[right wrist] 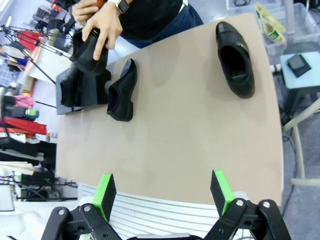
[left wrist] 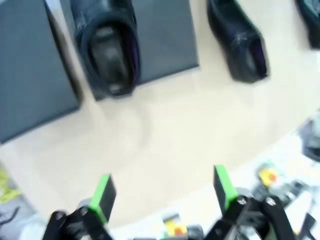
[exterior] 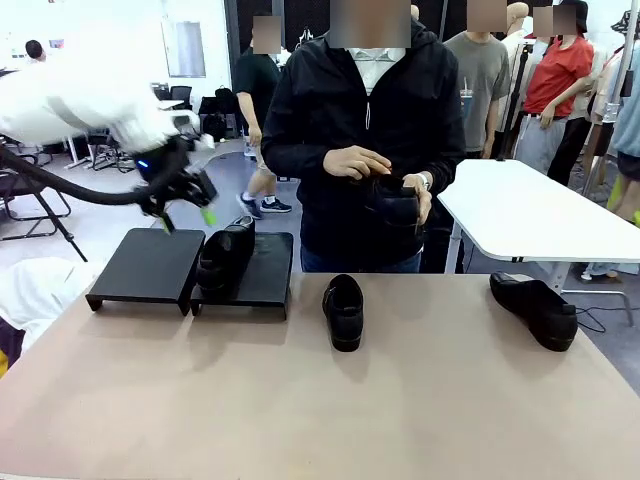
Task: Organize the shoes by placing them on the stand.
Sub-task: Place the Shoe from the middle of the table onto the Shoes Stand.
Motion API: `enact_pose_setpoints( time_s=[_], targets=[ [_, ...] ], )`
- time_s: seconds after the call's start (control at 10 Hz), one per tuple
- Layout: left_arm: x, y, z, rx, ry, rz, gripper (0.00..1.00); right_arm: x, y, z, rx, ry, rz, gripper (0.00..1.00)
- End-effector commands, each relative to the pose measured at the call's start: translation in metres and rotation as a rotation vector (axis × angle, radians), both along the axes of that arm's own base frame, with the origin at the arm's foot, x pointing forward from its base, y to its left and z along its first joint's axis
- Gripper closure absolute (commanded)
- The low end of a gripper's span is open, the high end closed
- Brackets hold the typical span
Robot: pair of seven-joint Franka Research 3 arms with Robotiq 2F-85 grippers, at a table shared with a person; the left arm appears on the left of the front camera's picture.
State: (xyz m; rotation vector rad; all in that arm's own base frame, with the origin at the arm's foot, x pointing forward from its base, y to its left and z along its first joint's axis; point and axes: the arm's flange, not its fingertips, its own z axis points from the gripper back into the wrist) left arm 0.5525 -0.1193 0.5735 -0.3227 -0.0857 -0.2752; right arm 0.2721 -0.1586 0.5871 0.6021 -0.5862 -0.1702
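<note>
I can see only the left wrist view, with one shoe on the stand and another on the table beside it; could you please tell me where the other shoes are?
Observer: The person across the table holds the fourth shoe in both hands.
Operator: Thank you. And the third one?
Observer: The third shoe lies on the table near its right edge, with its toe turned toward the person's side.
Operator: Is the right gripper occupied?
Observer: No. The right gripper is open over the table's near edge, with nothing between its fingers.
</note>
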Motion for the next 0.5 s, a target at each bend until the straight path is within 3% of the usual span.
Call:
enact_pose_setpoints(
  time_s=[0.0, 0.2, 0.4],
  targets=[
    [-0.056, 0.064, 0.026, -0.11, 0.103, -0.002, 0.0, 0.0, 0.001, 0.003, 0.018, -0.004, -0.006, 0.0],
    [-0.157, 0.132, 0.025, -0.225, 0.114, 0.09, 0.0, 0.0, 0.001, 0.003, 0.018, -0.004, -0.006, 0.0],
    [-0.241, 0.199, -0.002, -0.378, 0.093, 0.26, 0.0, 0.0, 0.001, 0.003, 0.018, -0.004, -0.006, 0.0]
  ],
)
